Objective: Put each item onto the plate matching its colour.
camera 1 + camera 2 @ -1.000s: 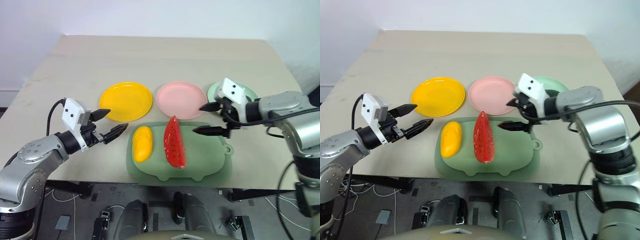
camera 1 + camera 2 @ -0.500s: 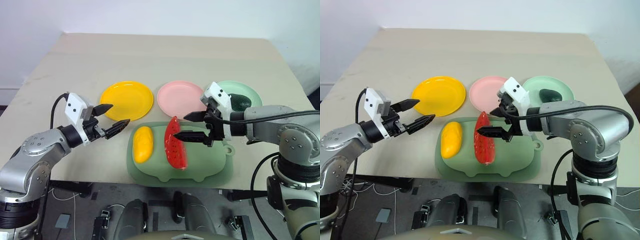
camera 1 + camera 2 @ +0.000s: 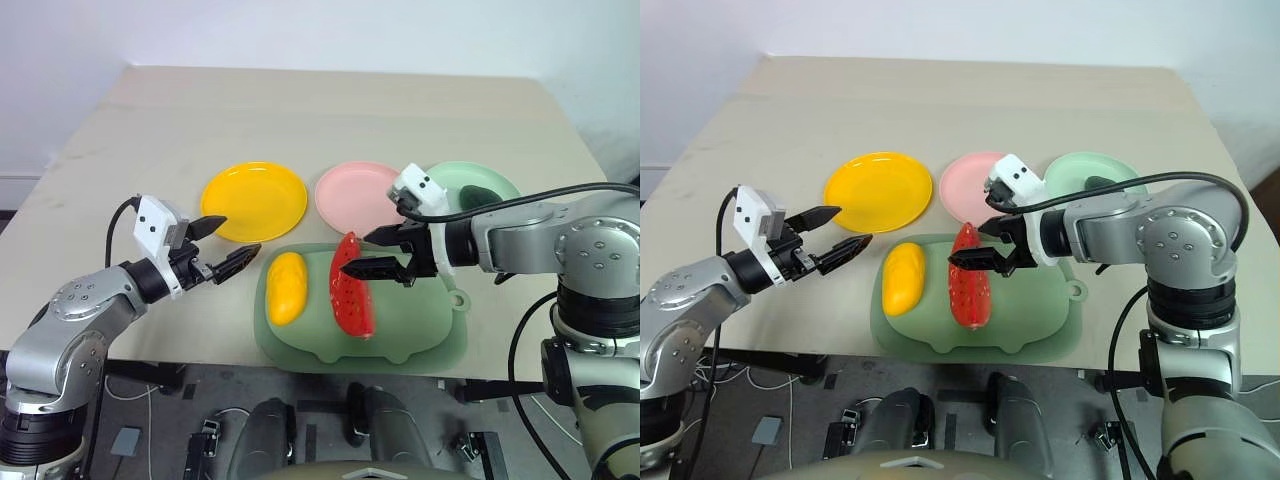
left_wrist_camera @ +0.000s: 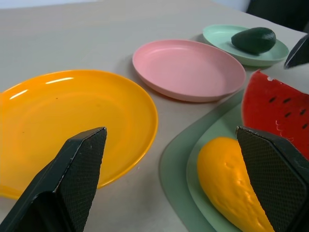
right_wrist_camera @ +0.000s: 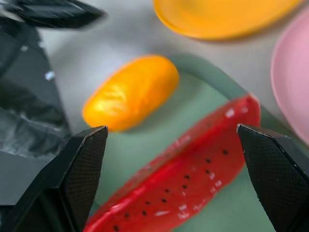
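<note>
The right gripper (image 3: 384,252) hangs over the top end of the red watermelon wedge (image 3: 350,288), fingers spread wide with nothing between them. The wedge lies on the pale green mat (image 3: 420,325) beside the yellow mango-like fruit (image 3: 284,287), the two close but apart. Out on the left side, the left gripper (image 3: 228,246) is poised above the bare table (image 3: 300,115) just short of the mat, its fingers also wide apart and empty, pointing toward the fruit. Behind the mat sit the yellow plate (image 3: 254,201), the pink plate (image 3: 355,196) and the mint green plate (image 3: 500,183). The dark avocado (image 4: 253,39) rests on the mint green plate.
</note>
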Controlling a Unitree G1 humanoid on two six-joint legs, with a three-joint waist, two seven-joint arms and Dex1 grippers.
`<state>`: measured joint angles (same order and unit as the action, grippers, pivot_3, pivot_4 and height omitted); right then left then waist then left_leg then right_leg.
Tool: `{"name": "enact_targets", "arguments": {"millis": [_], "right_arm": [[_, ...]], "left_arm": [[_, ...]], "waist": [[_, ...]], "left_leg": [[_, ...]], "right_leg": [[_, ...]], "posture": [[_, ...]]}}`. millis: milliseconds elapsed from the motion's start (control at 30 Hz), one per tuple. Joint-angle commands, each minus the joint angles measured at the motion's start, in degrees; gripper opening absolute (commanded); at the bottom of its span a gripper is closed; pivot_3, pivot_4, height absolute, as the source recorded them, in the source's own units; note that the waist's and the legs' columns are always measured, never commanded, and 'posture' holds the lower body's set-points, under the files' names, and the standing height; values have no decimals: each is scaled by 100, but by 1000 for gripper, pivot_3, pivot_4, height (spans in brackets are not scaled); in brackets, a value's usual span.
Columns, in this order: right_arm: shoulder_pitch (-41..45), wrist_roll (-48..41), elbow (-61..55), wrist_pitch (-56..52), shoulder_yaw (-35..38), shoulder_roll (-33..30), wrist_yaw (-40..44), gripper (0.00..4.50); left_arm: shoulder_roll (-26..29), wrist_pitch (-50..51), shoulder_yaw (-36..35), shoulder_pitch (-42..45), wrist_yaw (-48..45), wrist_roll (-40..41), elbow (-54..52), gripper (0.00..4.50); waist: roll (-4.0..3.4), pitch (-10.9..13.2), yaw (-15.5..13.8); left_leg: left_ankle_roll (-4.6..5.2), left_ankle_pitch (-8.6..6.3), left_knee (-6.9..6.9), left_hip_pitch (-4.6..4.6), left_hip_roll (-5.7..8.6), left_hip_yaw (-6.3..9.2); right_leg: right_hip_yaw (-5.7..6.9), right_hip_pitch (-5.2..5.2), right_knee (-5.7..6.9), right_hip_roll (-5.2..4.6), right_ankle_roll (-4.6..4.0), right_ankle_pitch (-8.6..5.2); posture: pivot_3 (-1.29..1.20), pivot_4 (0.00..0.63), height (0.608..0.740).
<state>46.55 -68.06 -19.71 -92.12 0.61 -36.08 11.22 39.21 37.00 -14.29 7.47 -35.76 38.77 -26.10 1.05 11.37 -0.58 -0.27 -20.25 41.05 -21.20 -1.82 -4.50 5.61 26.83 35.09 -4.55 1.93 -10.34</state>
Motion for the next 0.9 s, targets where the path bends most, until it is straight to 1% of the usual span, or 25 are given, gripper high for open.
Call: {"name": "enact_targets", "arguments": {"millis": [33,133,300,467,667,833,900], "right_arm": [[162,-310,138,-38,-73,-72,-542,4488],[135,-353,251,-38,-198,-38,-918,4488],[26,-598,283,-38,-388,-20,-1290,4488],[-230,-462,-4,-38,-800,-312,-1359,4488],[-230,-359,-113,-38,-983,-479,-1185,4488],[-349,127,-483,-38,-1298,-709,-828,4488],[-373,321,-621,-8,-1362,-766,-639,4122]], "left_arm": [[-42,-92,-96,83,59,25,-185,4500],[-88,-78,-81,30,97,35,-244,4500],[-127,-74,-76,20,127,34,-250,4500],[-128,-75,-83,34,127,27,-243,4500],[-138,-94,-78,3,116,19,-238,4500],[-185,-131,-32,7,112,-18,-235,4500],[-197,-145,-38,-4,103,-30,-236,4500]], "waist": [[0,0,1],[0,0,3],[0,0,4],[3,-2,-8],[7,-4,1],[7,-4,0],[7,-4,-1]], "left_leg": [[0,0,0,-1,0,0],[1,0,0,-3,0,0],[1,0,-1,-6,-2,0],[1,-1,-1,-6,-4,1],[2,-1,0,-9,-3,3],[2,-1,-1,-13,-4,4],[2,-1,-1,-13,-5,3]], "right_leg": [[0,0,-1,-1,0,0],[0,2,-2,-1,1,0],[0,5,-1,-1,1,0],[0,5,-2,-1,1,0],[2,5,-5,-5,2,0],[3,12,-4,0,2,0],[2,12,-5,-1,2,0]], "posture": [[0,150,740],[0,150,740],[0,150,740],[0,150,740],[0,150,740],[0,150,740],[0,150,740]]}}
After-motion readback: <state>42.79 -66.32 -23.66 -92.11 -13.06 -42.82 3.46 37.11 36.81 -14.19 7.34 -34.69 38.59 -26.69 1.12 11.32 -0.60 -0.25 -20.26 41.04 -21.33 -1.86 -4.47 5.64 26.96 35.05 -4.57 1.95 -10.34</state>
